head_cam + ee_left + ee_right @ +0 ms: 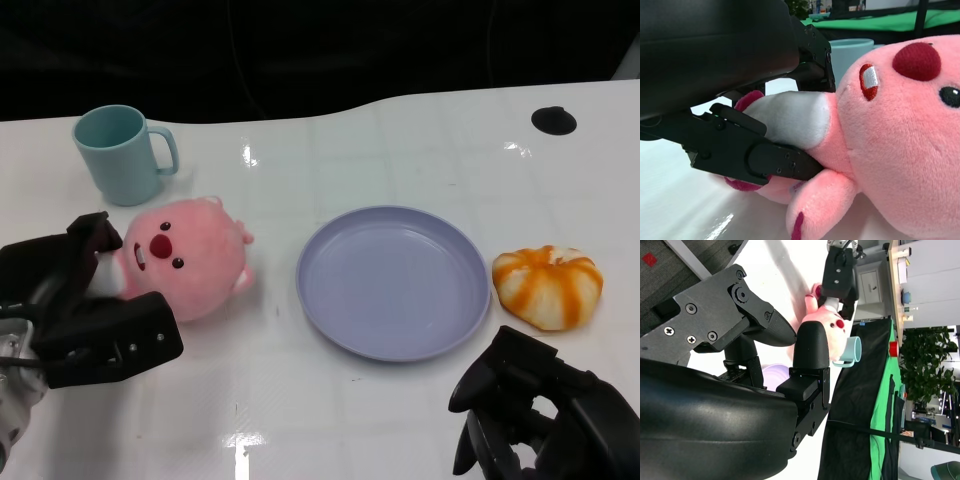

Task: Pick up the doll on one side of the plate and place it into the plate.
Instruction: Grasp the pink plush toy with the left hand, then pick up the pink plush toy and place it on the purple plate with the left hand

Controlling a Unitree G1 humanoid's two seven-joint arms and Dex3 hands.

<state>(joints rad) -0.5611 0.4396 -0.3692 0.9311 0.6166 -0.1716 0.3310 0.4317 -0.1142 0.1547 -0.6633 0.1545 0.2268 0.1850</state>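
So the pink doll [188,255] is clamped at its body end by the left hand [85,305], with the plate [393,281] just beside it toward the counter's right edge.

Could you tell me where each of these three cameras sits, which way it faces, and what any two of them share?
Head view: high on the robot, looking down at the table; both robot hands show, left and right.
Left wrist view: behind the left robot hand, close on the pink doll it grips.
Right wrist view: behind the right robot hand, turned sideways, facing across the table.
Shared: all three show the doll and teal mug.
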